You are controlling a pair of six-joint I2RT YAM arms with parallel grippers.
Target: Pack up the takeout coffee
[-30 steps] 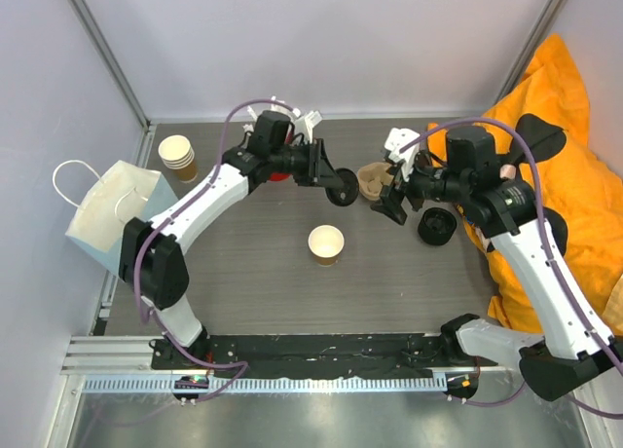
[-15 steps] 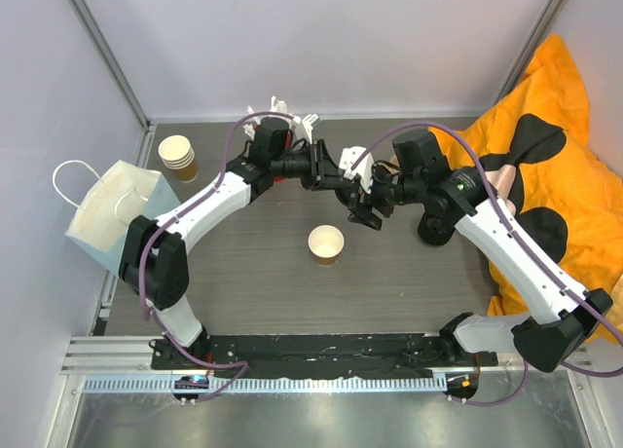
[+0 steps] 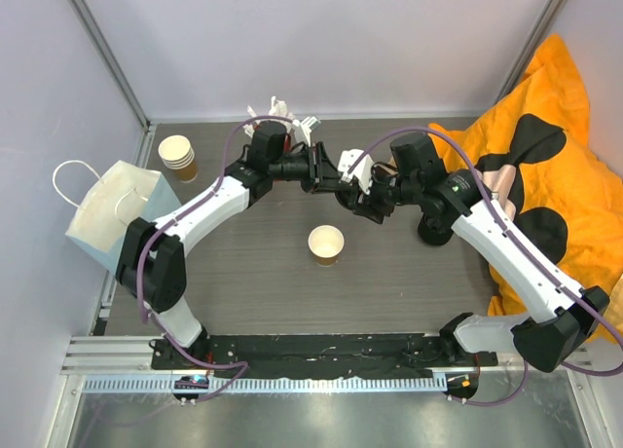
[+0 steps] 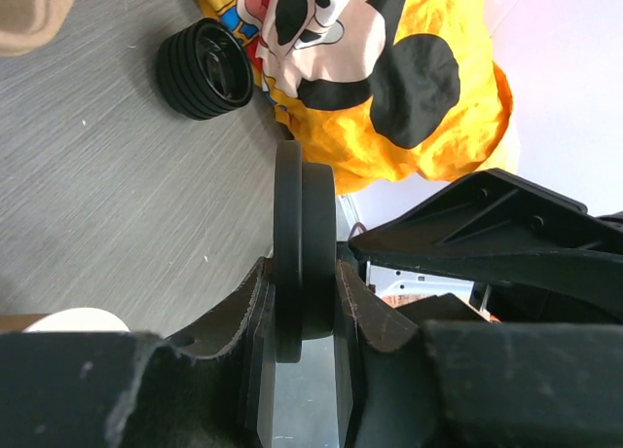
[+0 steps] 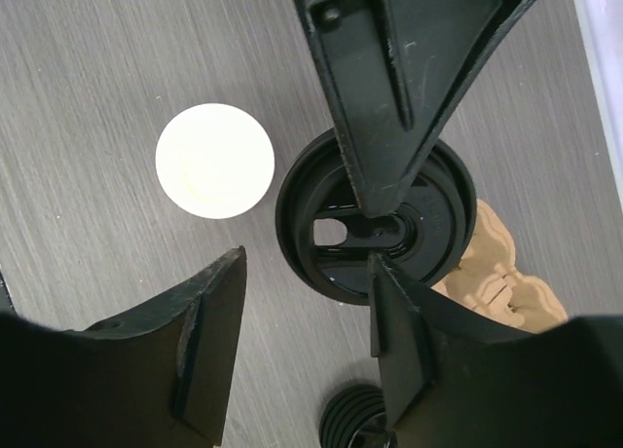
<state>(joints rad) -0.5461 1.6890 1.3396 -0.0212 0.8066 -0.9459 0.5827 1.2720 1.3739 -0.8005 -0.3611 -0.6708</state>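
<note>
The left jaws pinch a round black plastic lid by its edge, rim upright between them. The right jaws are spread, and their own camera shows that lid face-on just past their tips, a left finger crossing it. From above, both sets of jaws merge into one black cluster over the far middle of the worktop, a dark grey wood-grain surface, and the lid cannot be picked out there.

A crumpled orange cloth with a cartoon mouse print fills the right side and runs out of frame. A white paper bag with cord handles stands at the left edge. The moulded cardboard carrier, pulpy and tan, shows clearly only in the wrist views, partly behind the lid. A ribbed stack of black lids lies beside the cloth. A stack of kraft cups sits far left.

The takeout coffee cup, tan with a white inside, stands upright alone on the worktop, nearer than the jaws and apart from both.
</note>
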